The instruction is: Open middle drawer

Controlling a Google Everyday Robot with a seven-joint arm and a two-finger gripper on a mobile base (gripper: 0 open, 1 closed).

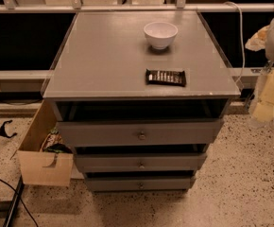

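Note:
The grey cabinet (127,56) has three drawer fronts stacked below its top. The middle drawer (175,162) is the mid-sized front, with a small round metal knob (141,165) at its centre. A dark gap runs above it. The largest front (184,132) is above it and the smallest front (170,183) is below. My arm and gripper (268,98) show as a pale shape at the right edge, level with the cabinet top's front edge. They are to the right of the cabinet, apart from the drawers.
A white bowl (160,33) and a dark snack packet (165,77) lie on the cabinet top. An open cardboard box (42,167) with items in it stands against the cabinet's left side. A black cable (7,188) runs across the speckled floor at left. Rails run behind the cabinet.

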